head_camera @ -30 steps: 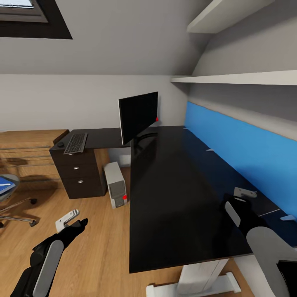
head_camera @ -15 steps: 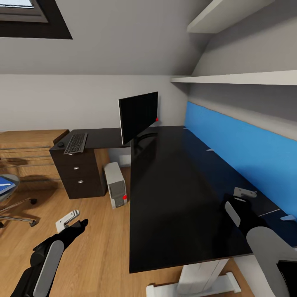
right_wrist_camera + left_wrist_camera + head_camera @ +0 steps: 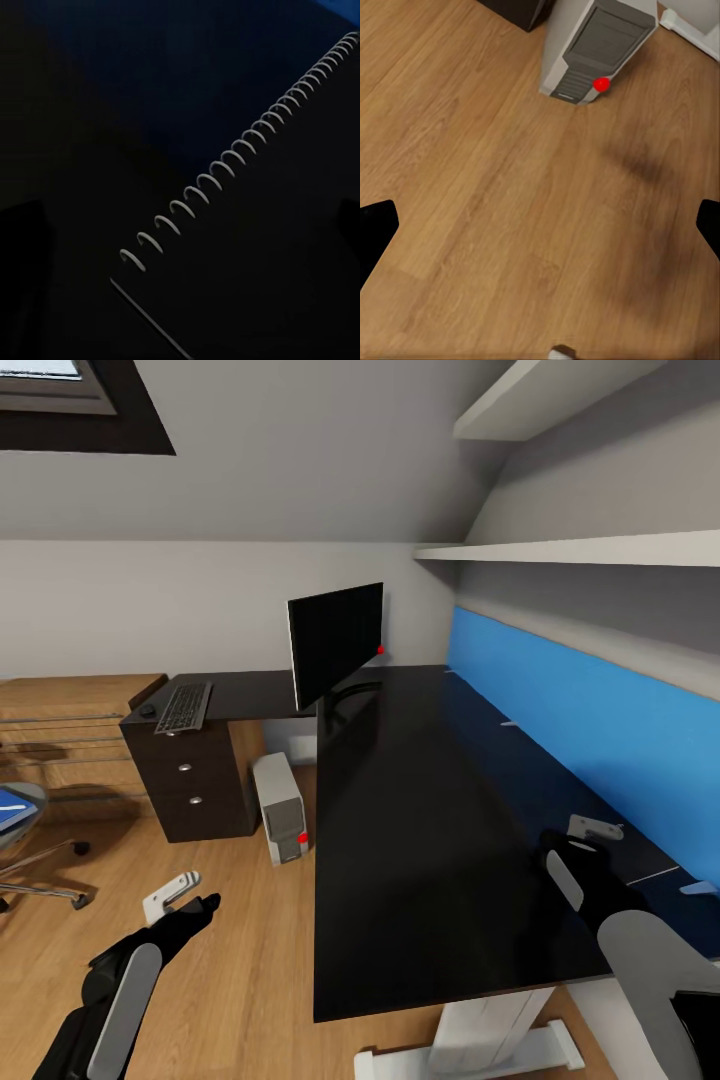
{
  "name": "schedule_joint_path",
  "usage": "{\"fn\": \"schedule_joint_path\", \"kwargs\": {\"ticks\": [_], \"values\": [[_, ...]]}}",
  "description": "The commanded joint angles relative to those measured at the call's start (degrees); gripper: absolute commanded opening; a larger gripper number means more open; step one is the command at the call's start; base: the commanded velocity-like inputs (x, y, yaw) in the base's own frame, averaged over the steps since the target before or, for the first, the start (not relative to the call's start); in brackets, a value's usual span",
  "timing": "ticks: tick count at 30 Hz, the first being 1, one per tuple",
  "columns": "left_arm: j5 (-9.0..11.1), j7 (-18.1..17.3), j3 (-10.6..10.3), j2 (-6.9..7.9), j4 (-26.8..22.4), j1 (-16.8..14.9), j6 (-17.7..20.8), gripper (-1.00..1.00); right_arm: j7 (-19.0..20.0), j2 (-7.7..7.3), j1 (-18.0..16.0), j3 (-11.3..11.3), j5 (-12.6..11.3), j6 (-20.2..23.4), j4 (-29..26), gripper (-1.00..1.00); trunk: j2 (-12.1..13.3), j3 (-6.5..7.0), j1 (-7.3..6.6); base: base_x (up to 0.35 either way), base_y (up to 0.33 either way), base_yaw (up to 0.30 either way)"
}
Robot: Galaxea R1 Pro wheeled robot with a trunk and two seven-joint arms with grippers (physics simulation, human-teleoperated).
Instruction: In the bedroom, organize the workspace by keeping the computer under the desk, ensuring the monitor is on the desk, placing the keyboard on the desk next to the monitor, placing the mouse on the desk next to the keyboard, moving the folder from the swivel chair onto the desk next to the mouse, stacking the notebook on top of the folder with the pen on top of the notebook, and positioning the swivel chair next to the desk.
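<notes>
The black monitor (image 3: 335, 640) stands on the glossy black desk (image 3: 420, 830). Keyboard (image 3: 183, 707) and small mouse (image 3: 147, 710) lie on the desk's left wing. Under it stands the grey computer (image 3: 281, 807) (image 3: 596, 49). At the left edge, the swivel chair (image 3: 25, 850) carries the blue folder (image 3: 10, 812). My left gripper (image 3: 175, 895) (image 3: 540, 232) hangs open over the floor. My right gripper (image 3: 590, 830) (image 3: 184, 225) is open just above the dark spiral notebook (image 3: 247, 255) on the desk. The pen is out of view.
Dark drawers (image 3: 190, 780) support the desk's left wing, with low oak cabinets (image 3: 70, 740) beyond. A blue wall panel (image 3: 580, 710) and white shelves (image 3: 580, 550) line the desk's right side. Oak floor (image 3: 230, 960) lies open between chair and desk.
My left gripper has drifted slightly right over the floor. The right gripper has barely shifted; everything else is still.
</notes>
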Motion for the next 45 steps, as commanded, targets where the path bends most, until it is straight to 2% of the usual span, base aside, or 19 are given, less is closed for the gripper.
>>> {"fn": "schedule_joint_path", "kwargs": {"ticks": [1,5,22,45], "values": [[0.60,0.51,-0.12,0.02,-0.07,-0.04,0.15,1.00,-0.15,-0.01,0.02,-0.01,-0.59,0.53,2.48,1.00,-0.02,-0.07,0.00,0.000,0.000,0.000],[0.48,0.52,-0.67,0.00,-0.05,-0.04,0.02,1.00,-0.26,-0.09,0.02,-0.04,-0.55,-1.22,2.42,1.00,-0.02,-0.07,0.00,0.048,-0.022,0.000],[0.40,0.45,-0.97,0.02,1.08,-0.04,0.10,1.00,-0.27,-0.18,0.02,-0.10,-0.55,-1.46,2.37,1.00,-0.02,-0.07,0.00,0.020,-0.009,0.000],[0.42,0.52,-1.06,0.02,1.09,-0.04,0.10,1.00,-0.33,-0.18,0.02,-0.10,-0.63,-1.48,2.38,1.00,9.21,4.06,-5.05,0.000,0.000,0.000]]}}
